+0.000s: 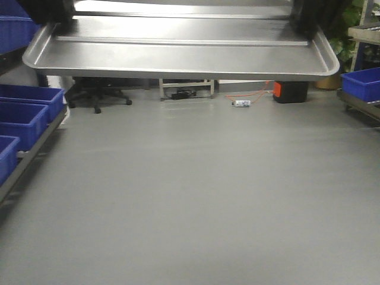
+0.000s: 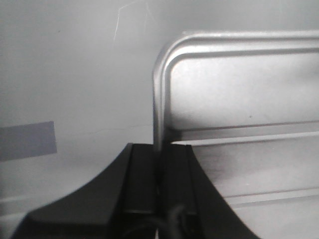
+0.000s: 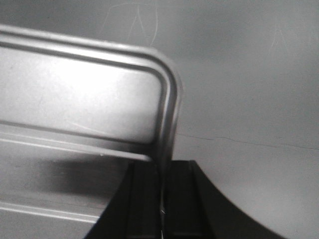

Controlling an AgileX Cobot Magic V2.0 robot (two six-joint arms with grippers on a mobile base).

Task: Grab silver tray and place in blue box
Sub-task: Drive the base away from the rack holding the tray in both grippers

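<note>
Holding stage, grab done.
Front view: silver tray [image 1: 178,56] aloft at 12 o'clock over floor; blue box [image 1: 363,83] at 3 o'clock, not reached.
Left wrist: left tool [image 2: 160,149] pinching tray rim.
Right wrist: right tool [image 3: 162,167] pinching opposite rim.
Placement left.

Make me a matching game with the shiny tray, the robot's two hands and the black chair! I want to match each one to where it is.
Things:
1. silver tray
2. left hand
3. right hand
4. black chair

Places:
A. standing on the floor at the back
B. shut on the tray's right-end rim
C. held up above the floor
D. shut on the tray's left-end rim

Pairs: 1-C, 2-D, 3-B, 4-A.
</note>
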